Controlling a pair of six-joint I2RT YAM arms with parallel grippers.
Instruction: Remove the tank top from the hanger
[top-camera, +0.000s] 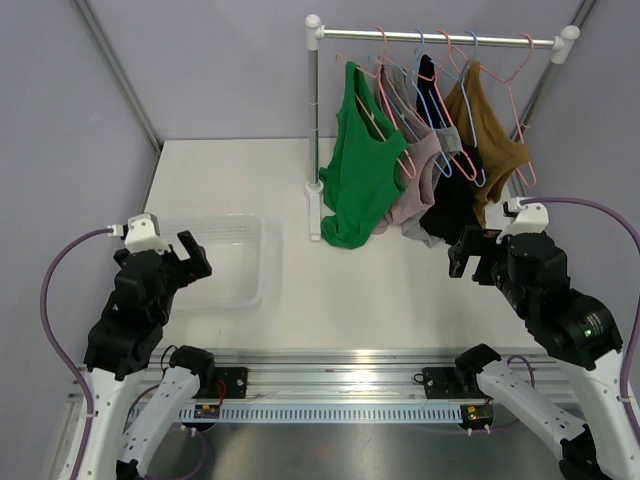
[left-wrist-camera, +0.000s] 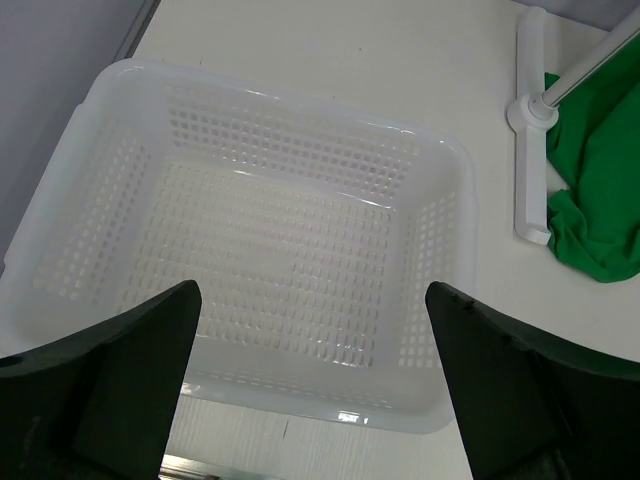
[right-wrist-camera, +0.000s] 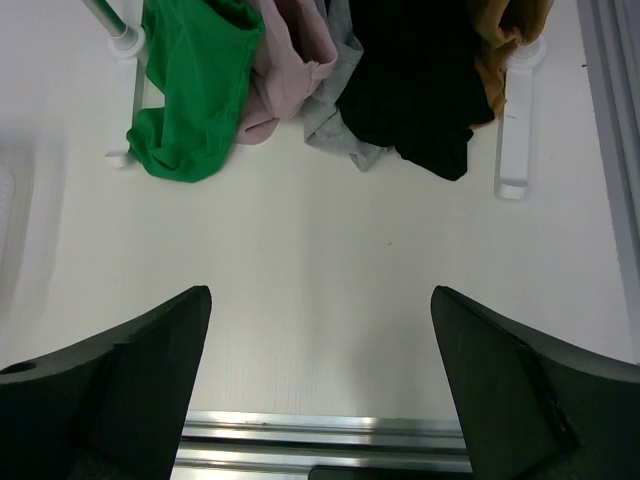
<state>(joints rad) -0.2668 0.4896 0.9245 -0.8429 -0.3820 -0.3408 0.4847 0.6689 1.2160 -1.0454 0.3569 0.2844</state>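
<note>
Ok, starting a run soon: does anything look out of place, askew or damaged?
Nothing spilled or damaged. Only the green tank top hangs so low that its hem bunches on the table beside the rack foot.

The black tank top (top-camera: 455, 200) hangs between the grey tank top (right-wrist-camera: 335, 125) and the brown tank top (top-camera: 490, 130). From above, the white plastic rack foot (right-wrist-camera: 512, 130) on the right disappears behind the right arm (top-camera: 545, 295). The green tank top (left-wrist-camera: 600, 180) runs off the left wrist view's edge.

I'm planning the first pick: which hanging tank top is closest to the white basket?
The green tank top, at the rail's left end; the pink, grey, black and brown ones hang further from the basket.
</note>
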